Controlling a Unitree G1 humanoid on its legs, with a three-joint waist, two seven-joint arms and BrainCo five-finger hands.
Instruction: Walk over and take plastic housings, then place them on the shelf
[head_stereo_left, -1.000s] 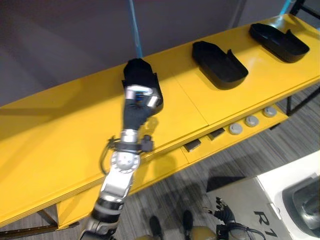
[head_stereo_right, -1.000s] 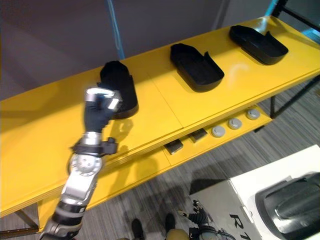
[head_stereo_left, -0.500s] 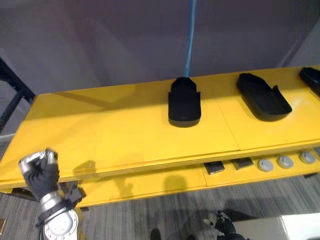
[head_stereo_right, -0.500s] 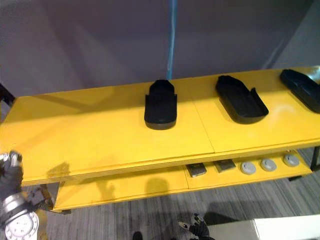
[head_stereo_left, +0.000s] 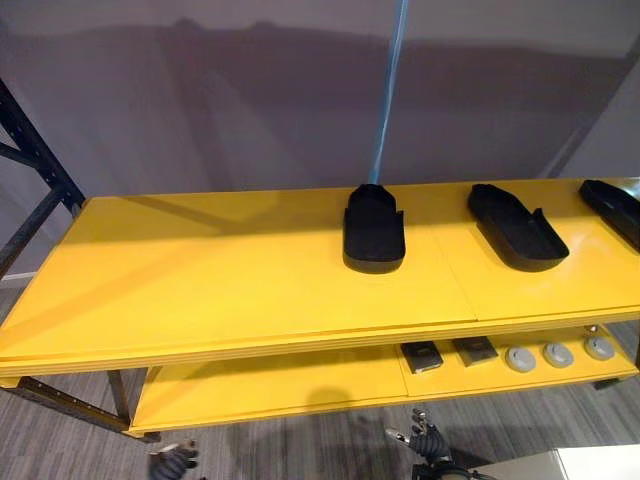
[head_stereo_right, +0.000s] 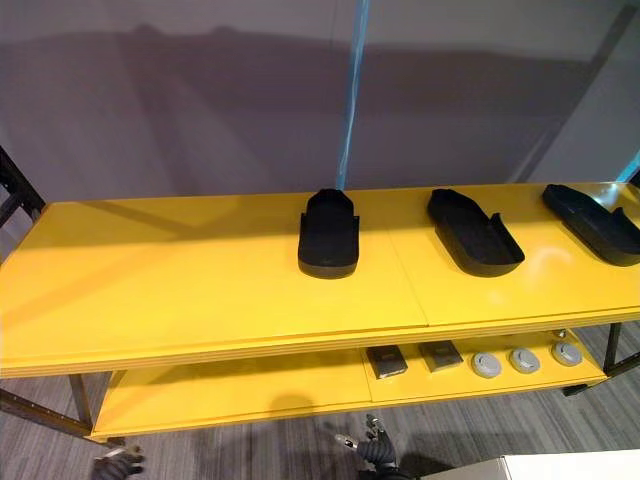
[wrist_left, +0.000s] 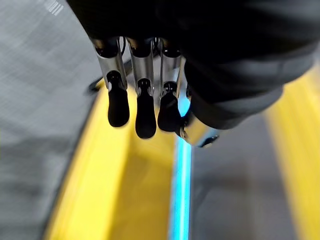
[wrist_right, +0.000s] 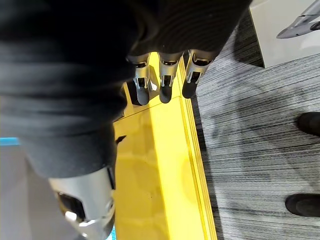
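Note:
Three black plastic housings lie in a row on the yellow shelf top: one in the middle, one to its right, one at the far right edge. My left hand hangs low in front of the shelf, well below and to the left of them. In the left wrist view its fingers are relaxed and hold nothing. My right hand also hangs low in front of the shelf, and its fingers are straight and empty.
The lower shelf carries two small dark blocks and three grey discs. A black rack frame stands at the left. A blue strip runs up the grey wall. A white table corner sits at the bottom right.
My left hand has let go of the middle housing and dropped in front of the shelf. The housing stays on the shelf. The camera has swung, so the whole shelf is now level in view.

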